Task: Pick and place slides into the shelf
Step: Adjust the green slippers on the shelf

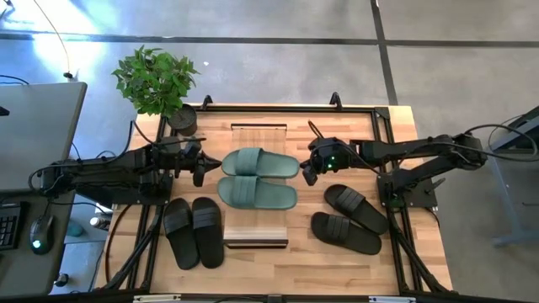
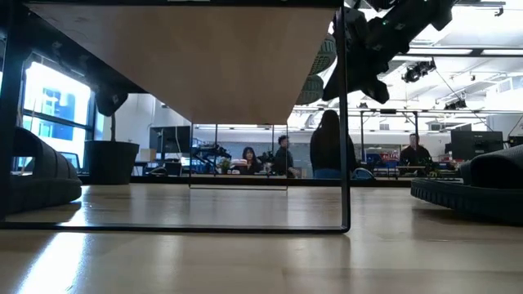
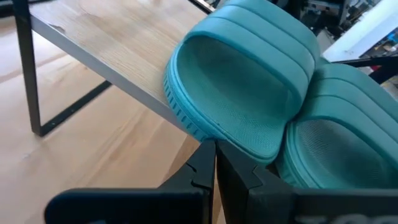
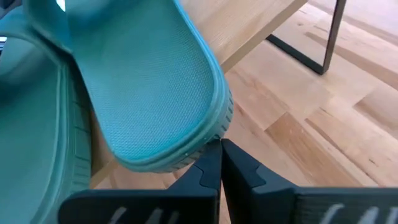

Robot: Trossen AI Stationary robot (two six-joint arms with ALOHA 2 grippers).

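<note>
Slides in sage green (image 1: pixel 258 177) lie side by side across the middle of the shelf (image 1: pixel 258 130), their length running crosswise to the plank so that toe and heel ends overhang both long edges. The shelf stands at the centre of the bench (image 1: pixel 295 261), its light wood top showing above and below the green pair. One black pair (image 1: pixel 193 231) lies on the bench to the left of the shelf, near its lower end, the two sandals close together. The other black pair (image 1: pixel 352 219) lies on the bench to the right of the shelf, angled, one sandal slightly ahead of the other. The left gripper (image 1: pixel 199 162) is positioned just beside the left ends of the green slides; the left wrist view shows its jaws clenched together with nothing between them, tips just short of the nearer sandal's strap end (image 3: pixel 242 93). The right gripper (image 1: pixel 310 165) is positioned just beside the right ends of the green slides; the right wrist view shows its jaws likewise pressed together and empty, tips just below the overhanging heel (image 4: pixel 155 106). From the low view, the shelf's underside and thin black frame fill the foreground, with the right arm above. A potted plant (image 1: pixel 157 82) stands at the bench's far left corner. People are visible in the room behind.
</note>
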